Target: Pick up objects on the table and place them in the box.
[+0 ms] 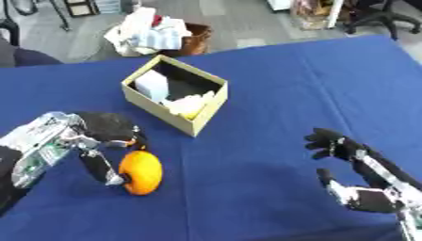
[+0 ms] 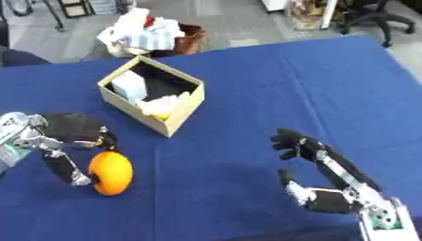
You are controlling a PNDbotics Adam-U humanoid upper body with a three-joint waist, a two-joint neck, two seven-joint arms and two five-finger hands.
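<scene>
Over at the lower left of the frame, the left hand (image 1: 103,134) is wrapped around an orange (image 1: 140,172): its dark fingertips reach over the top of the fruit and the thumb curls down along the orange's left side, so it's gripping it. The orange itself is sitting on the blue desk (image 1: 263,94), or just about on it; can't tell for sure if it's lifted at all.

Moving right, upper middle of the frame, there's the cardboard box (image 1: 200,114), open on top and turned at an angle to the desk edge. It's well apart from the orange, up and to the right of it. Inside you can see a white boxy thing (image 1: 151,84) against the left wall and something pale and crumpled with a bit of yellow (image 1: 190,106) near the front corner. Can't make out what either one actually is.

Lower right of the frame, the right hand (image 2: 317,197) is idle, turned on its side and open, fingers relaxed and reaching out roughly level, holding nothing.
</scene>
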